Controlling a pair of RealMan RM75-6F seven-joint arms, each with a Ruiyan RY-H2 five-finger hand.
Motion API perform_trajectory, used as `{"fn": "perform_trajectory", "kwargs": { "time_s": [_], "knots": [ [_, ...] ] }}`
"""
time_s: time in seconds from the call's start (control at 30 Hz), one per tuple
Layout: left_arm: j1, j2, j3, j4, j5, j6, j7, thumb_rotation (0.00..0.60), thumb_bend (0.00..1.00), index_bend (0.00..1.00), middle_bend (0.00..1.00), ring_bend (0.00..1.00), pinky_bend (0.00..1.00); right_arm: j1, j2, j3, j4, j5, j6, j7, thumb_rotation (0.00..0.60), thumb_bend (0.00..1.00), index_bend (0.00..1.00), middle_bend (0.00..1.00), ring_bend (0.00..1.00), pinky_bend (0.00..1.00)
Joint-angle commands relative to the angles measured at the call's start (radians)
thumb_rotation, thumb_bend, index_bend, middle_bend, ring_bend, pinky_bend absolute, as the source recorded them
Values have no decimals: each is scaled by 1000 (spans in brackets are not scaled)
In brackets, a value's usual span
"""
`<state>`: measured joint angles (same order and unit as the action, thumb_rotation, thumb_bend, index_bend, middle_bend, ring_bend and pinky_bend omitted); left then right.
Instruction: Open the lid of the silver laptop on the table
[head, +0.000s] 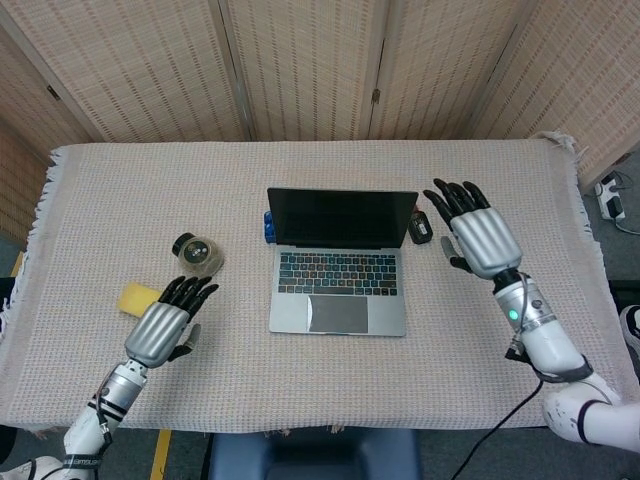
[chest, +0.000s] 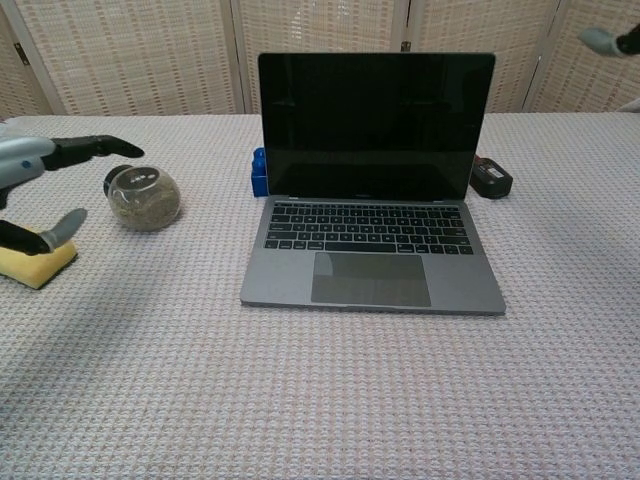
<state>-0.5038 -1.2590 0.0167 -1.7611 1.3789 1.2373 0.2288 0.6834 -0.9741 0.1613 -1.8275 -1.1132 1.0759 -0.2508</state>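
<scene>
The silver laptop (head: 338, 270) (chest: 372, 200) stands in the middle of the table with its lid upright, dark screen and keyboard showing. My right hand (head: 476, 236) hovers to the right of the laptop, apart from it, fingers spread and holding nothing; only a fingertip (chest: 598, 40) shows at the chest view's top right edge. My left hand (head: 163, 327) (chest: 40, 190) is well left of the laptop, beside the yellow sponge, fingers apart and empty.
A round glass jar (head: 197, 254) (chest: 143, 197) sits left of the laptop. A yellow sponge (head: 133, 297) (chest: 35, 263) lies near my left hand. A blue block (chest: 259, 172) and a small black device (head: 419, 228) (chest: 491, 178) flank the lid. Folding screens stand behind the table.
</scene>
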Motion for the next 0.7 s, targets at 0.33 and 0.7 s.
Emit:
{"fn": "perform_trajectory", "kwargs": {
  "time_s": [0.33, 0.7],
  "knots": [
    [243, 50, -5, 128, 2, 291, -184, 600, 682, 49, 78, 0, 0, -428, -19, -236, 135, -378, 405, 288, 600, 599, 0, 0, 20, 0],
    [375, 9, 37, 172, 59, 396, -168, 600, 682, 51, 78, 0, 0, -573, -136, -268, 247, -442, 515, 320, 600, 600, 0, 0, 19, 0]
  ]
}}
